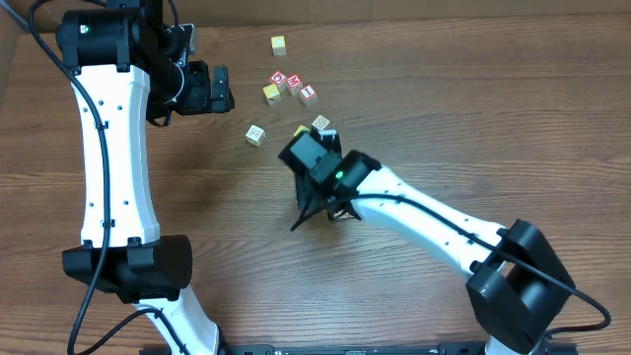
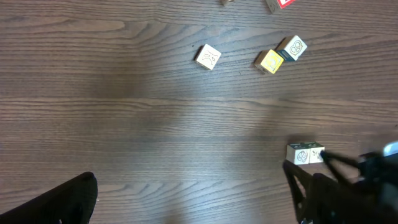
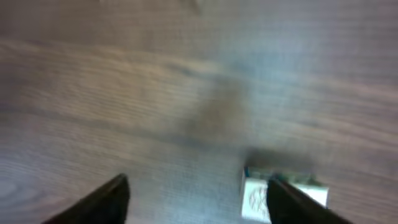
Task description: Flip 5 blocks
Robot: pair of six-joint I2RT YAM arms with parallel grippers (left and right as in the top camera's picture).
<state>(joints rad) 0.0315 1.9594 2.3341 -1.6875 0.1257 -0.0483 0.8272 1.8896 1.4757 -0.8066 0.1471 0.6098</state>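
Evidently the right gripper [image 3: 199,208] hovers with fingers apart; a pale block [image 3: 254,202] lies unclamped on the table [image 3: 93,93], partly behind one finger, presumably spread to clear it. The left gripper [image 2: 193,205] is parked wide open, well apart.

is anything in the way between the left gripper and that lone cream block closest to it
Nothing visible: only bare wooden table lies between the open left gripper and the cream block.
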